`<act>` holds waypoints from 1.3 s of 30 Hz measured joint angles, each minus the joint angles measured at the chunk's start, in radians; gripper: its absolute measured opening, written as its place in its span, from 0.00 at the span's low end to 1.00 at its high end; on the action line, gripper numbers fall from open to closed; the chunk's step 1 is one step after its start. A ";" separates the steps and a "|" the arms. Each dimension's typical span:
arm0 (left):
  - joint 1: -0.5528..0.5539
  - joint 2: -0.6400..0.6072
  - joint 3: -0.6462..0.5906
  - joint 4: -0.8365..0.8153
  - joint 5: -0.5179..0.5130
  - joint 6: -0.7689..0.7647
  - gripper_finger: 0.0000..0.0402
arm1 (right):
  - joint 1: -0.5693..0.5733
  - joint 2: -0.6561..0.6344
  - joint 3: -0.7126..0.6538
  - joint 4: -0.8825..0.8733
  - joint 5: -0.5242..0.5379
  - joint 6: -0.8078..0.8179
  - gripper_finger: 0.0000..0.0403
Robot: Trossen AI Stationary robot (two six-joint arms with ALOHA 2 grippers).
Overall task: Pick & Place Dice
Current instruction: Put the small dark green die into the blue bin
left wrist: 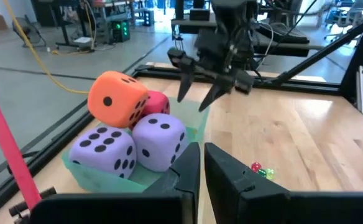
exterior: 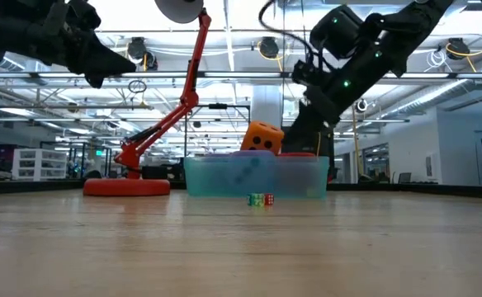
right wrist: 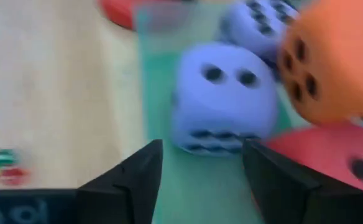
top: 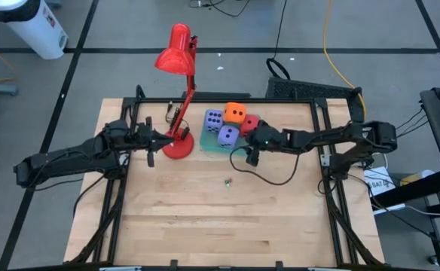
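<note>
Four dice [top: 227, 126] piled in teal tray [top: 214, 147], right gripper [top: 252, 156] fingers apart at its edge

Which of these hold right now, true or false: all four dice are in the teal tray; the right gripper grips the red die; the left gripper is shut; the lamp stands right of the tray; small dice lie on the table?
1. All four dice are in the teal tray: true; the orange die rides on top.
2. The right gripper grips the red die: false; its fingers are apart, holding nothing.
3. The left gripper is shut: true.
4. The red desk lamp stands right of the tray: false; it stands left.
5. Small dice lie on the table: true.
</note>
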 joint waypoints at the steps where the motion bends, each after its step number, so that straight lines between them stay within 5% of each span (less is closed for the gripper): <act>1: 0.000 0.000 0.000 -0.004 0.000 -0.004 0.08 | -0.005 -0.011 0.000 0.008 -0.041 -0.016 0.51; 8: 0.000 0.004 0.000 -0.029 -0.005 -0.074 0.08 | -0.018 -0.114 -0.001 0.037 -0.325 -0.033 0.25; 15: -0.010 0.044 0.000 -0.100 0.017 -0.056 0.08 | -0.051 -0.306 -0.144 0.151 -0.243 0.043 0.02; 20: -0.082 0.163 0.000 -0.081 0.011 -0.087 0.08 | -0.062 -0.475 -0.300 0.296 -0.268 0.169 0.01; 22: -0.139 0.231 0.000 -0.079 -0.068 -0.105 0.08 | -0.035 -0.505 -0.345 0.303 -0.253 0.195 0.00; 25: -0.221 0.373 0.000 -0.032 -0.170 -0.099 0.08 | 0.034 -0.507 -0.404 0.343 -0.170 0.201 0.01; 31: -0.386 0.563 0.031 0.227 -0.210 -0.181 0.08 | 0.129 -0.501 -0.486 0.512 -0.088 0.205 0.00; 39: -0.553 0.825 0.193 0.246 -0.386 -0.239 0.08 | 0.175 -0.502 -0.555 0.589 -0.010 0.222 0.00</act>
